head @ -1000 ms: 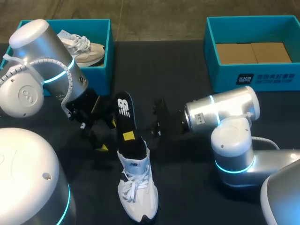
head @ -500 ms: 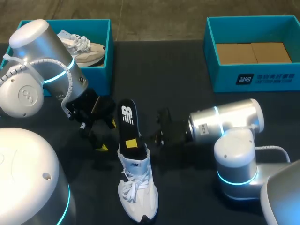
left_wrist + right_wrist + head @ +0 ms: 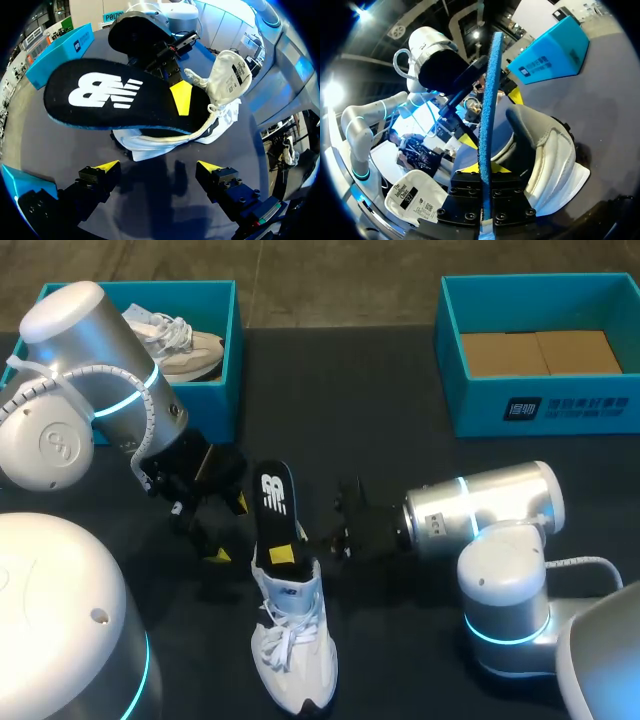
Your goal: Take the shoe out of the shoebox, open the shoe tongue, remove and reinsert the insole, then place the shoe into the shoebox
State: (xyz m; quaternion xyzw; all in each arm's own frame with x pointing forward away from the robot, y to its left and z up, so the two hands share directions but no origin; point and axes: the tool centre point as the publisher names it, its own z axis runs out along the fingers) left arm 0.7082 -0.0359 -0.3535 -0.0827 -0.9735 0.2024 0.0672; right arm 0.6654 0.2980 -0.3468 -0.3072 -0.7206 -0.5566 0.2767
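The white shoe (image 3: 292, 650) is standing on its sole on the dark table (image 3: 400, 420), at the near middle, with its toe pointing toward the near edge and its laces loose. The black insole (image 3: 274, 502) is sticking up out of the shoe's opening and leaning toward the far side. Its near end is sitting inside the heel area, and a yellow patch is showing just above the collar. In the left wrist view the tongue (image 3: 227, 75) is folded back and away from the opening, showing its printed label.

The right gripper (image 3: 483, 175) is reaching in from the right and pinching the insole. In its own wrist view the insole's blue edge is running straight down between the two fingers, which are closed tight against it from both sides. The grip is sitting on the insole's right edge, just above the shoe.

The left gripper (image 3: 159, 167) is hovering just left of the shoe with its yellow tips spread wide and nothing between them. The insole and the shoe's heel are lying ahead of it, apart from both fingers.

Both shoeboxes are at the far side of the table, well apart from the shoe. The left shoebox (image 3: 225, 390) is holding a second shoe (image 3: 175, 345), and the right shoebox (image 3: 560, 410) is holding only brown cardboard (image 3: 540, 352).
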